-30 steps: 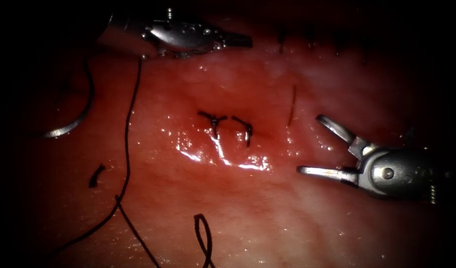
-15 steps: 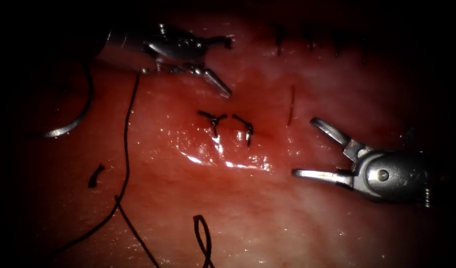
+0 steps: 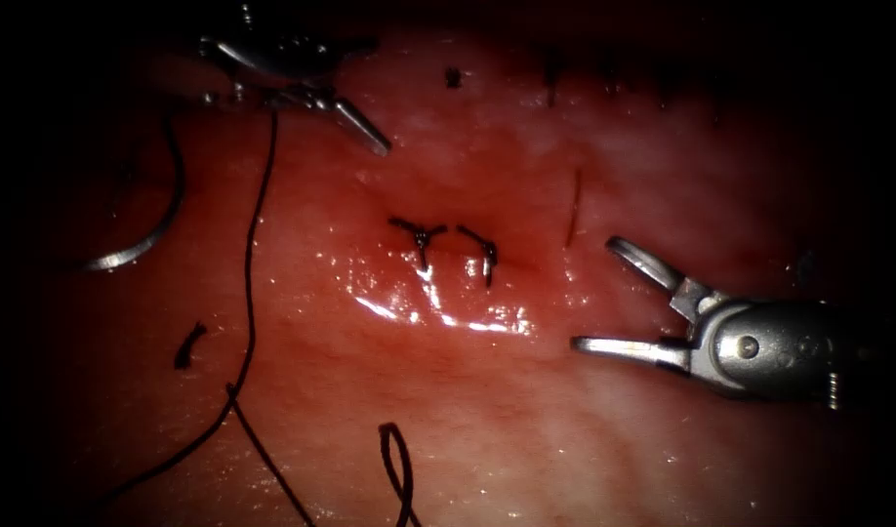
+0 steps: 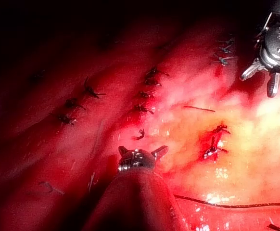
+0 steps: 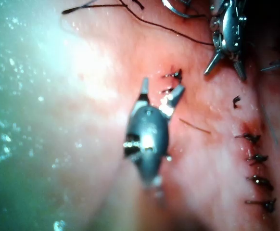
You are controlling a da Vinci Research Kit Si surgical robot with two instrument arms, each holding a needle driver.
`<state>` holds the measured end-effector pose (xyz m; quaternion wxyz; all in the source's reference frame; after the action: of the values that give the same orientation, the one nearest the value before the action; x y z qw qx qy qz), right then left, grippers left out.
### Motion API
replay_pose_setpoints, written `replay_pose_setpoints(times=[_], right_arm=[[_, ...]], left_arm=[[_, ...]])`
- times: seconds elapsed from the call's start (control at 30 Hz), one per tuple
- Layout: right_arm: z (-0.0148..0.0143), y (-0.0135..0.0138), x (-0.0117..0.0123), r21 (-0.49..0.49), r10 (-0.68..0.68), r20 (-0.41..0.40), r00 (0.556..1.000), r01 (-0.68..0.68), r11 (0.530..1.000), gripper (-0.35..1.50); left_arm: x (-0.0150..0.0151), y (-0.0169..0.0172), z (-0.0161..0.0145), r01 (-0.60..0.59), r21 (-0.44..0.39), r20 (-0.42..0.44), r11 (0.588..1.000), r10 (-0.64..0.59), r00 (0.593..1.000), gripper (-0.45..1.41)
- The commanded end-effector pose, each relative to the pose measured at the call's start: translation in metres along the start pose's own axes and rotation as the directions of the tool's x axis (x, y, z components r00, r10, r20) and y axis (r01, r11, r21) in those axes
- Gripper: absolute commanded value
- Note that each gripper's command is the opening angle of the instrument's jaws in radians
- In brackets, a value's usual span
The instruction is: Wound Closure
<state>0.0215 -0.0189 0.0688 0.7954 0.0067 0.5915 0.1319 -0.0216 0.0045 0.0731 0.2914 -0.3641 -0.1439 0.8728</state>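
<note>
The left tool (image 3: 375,96) is at the far left of the tissue (image 3: 526,429), jaws open and holding nothing. A small dark cut end of thread (image 3: 453,76) lies just to its right. To the right of the cut (image 3: 453,256), which has two knotted stitches across it, the right tool (image 3: 596,293) stands open and empty. The curved needle (image 3: 126,256) lies free on the tissue at the far left, not in it. Its dark thread (image 3: 248,293) runs down the left side. The left wrist view shows the left tool (image 4: 141,150) open near the cut end (image 4: 140,134).
A short cut end (image 3: 189,344) and a thread loop (image 3: 399,468) lie at the lower left. A thin reddish strand (image 3: 573,205) lies right of the cut. A row of older stitches (image 5: 255,159) runs along the far side. Red fluid glistens below the knots (image 3: 438,312).
The left tool's jaws opened and let go of the small cut end of thread, then drew back to the left. The right tool shifted slightly left, still open.
</note>
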Motion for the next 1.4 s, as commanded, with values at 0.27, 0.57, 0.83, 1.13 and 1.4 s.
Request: replay_pose_setpoints(times=[0.27,0.57,0.83,1.13,1.4], right_arm=[[0.0013,-0.0001,0.0,0.088,-0.057,-0.026,0.998,0.059,0.994,0.94],[0.0012,0.0007,0.0008,0.123,-0.005,0.025,1.0,0.002,0.992,0.49],[0.001,0.0016,0.0026,0.167,-0.026,0.114,0.993,0.006,0.986,-0.05],[0.0015,0.0035,0.0042,0.15,-0.041,0.144,0.989,0.02,0.989,1.03],[0.0015,0.0034,0.0044,0.152,-0.052,0.143,0.988,0.03,0.988,1.01]], left_arm=[[0.0047,0.0054,-0.005,-0.037,-0.042,-0.206,0.998,0.027,0.978,0.46],[0.0034,0.0147,-0.0103,-0.046,-0.108,-0.264,0.993,0.015,0.964,0.54],[0.0024,0.0181,-0.0103,-0.115,-0.146,-0.355,0.983,0.057,0.933,0.51],[0.0016,0.0191,-0.0103,-0.183,-0.093,-0.366,0.979,0.137,0.921,0.57],[0.0013,0.0192,-0.0099,-0.185,-0.085,-0.365,0.979,0.142,0.92,0.57]])
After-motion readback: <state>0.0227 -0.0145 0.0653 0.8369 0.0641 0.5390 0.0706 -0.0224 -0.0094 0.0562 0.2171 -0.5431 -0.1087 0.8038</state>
